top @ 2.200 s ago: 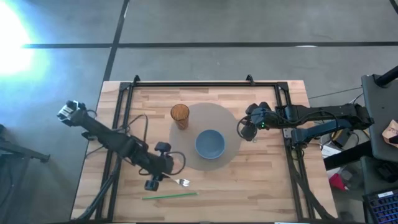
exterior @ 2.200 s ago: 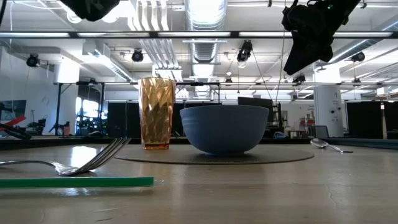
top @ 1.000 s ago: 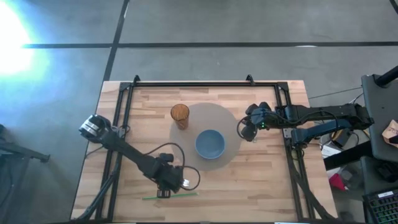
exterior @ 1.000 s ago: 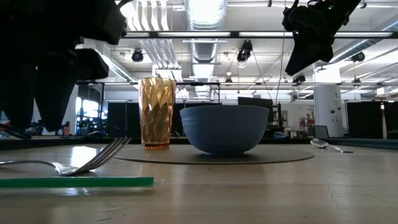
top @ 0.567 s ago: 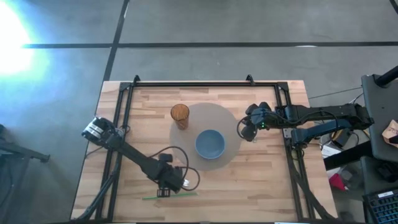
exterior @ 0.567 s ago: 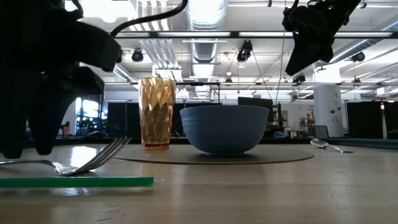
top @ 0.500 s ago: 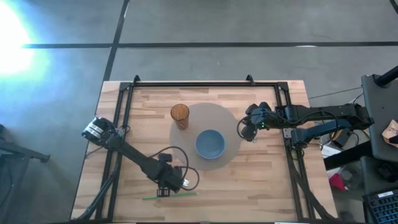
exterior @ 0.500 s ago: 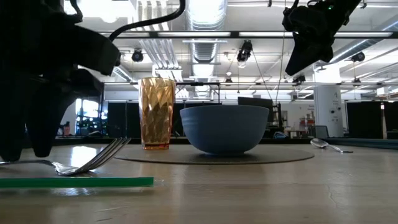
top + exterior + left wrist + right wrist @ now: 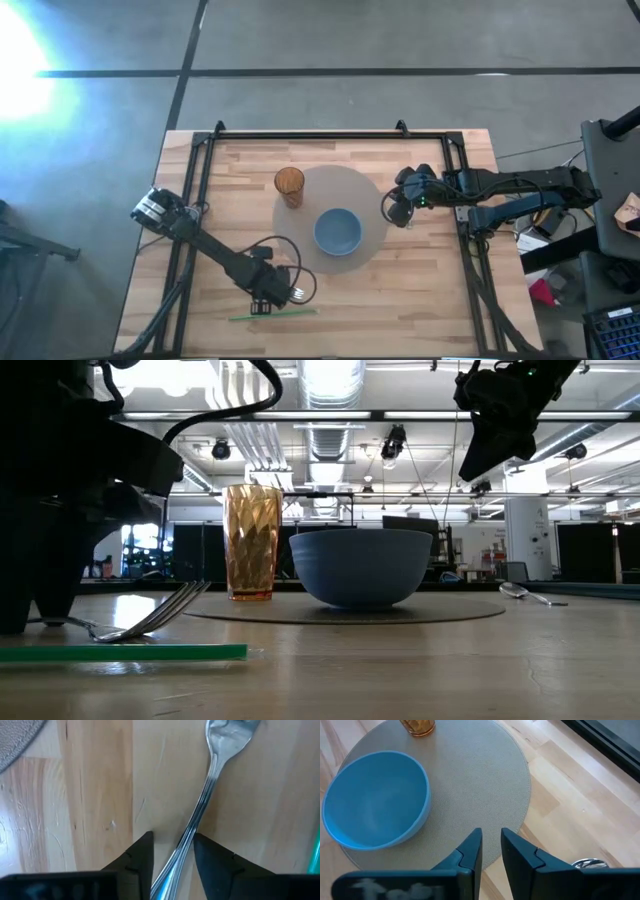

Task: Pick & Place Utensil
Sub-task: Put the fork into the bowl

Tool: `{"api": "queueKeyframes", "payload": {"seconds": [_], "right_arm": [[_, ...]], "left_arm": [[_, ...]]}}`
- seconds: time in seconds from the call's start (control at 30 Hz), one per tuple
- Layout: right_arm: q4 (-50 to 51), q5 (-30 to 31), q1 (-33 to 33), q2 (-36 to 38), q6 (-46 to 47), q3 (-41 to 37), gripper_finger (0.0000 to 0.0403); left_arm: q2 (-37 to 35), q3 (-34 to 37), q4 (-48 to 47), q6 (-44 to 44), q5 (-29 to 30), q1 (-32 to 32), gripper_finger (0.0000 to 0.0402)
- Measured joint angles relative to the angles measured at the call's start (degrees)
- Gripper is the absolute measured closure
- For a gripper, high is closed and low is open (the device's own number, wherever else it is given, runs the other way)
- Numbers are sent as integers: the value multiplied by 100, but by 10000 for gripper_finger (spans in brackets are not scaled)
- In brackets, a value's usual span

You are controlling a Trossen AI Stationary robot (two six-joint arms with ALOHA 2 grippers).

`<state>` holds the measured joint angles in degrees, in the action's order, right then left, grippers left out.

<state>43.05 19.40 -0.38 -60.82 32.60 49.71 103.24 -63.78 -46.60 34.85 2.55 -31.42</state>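
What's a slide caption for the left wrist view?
Left gripper open astride the fork handle on the wooden table.

The left hand (image 9: 268, 301) sits over the fork (image 9: 297, 294), just above the green straw (image 9: 273, 314).

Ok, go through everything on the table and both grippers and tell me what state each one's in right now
Fork: flat on the wood, handle between the left gripper's fingers.
Left gripper: open, down at the table.
Right gripper: nearly closed, empty, raised over the mat's edge.
Bowl: upright, empty, on the round mat.
Amber cup: upright at the mat's edge.
Green straw: lying flat.
Spoon: lying flat.
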Motion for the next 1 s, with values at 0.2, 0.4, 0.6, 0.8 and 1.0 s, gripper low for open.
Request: {"api": "queueKeyframes", "payload": {"seconds": [0.2,0.4,0.6,0.8,1.0], "right_arm": [[2,1,0,0,-2,-2,335],[2,1,0,0,-2,-2,335],[2,0,0,0,-2,-2,335],[6,-21,0,0,-24,-2,335],[11,-196,46,25,-36,13,335]], "left_arm": [[-9,60,29,-13,9,1,328],[-9,69,6,-233,-23,2,382],[-17,72,14,-317,-81,-4,387],[-55,4,-24,-413,-134,-31,394],[-100,-265,-75,-640,-220,-75,394]]}}
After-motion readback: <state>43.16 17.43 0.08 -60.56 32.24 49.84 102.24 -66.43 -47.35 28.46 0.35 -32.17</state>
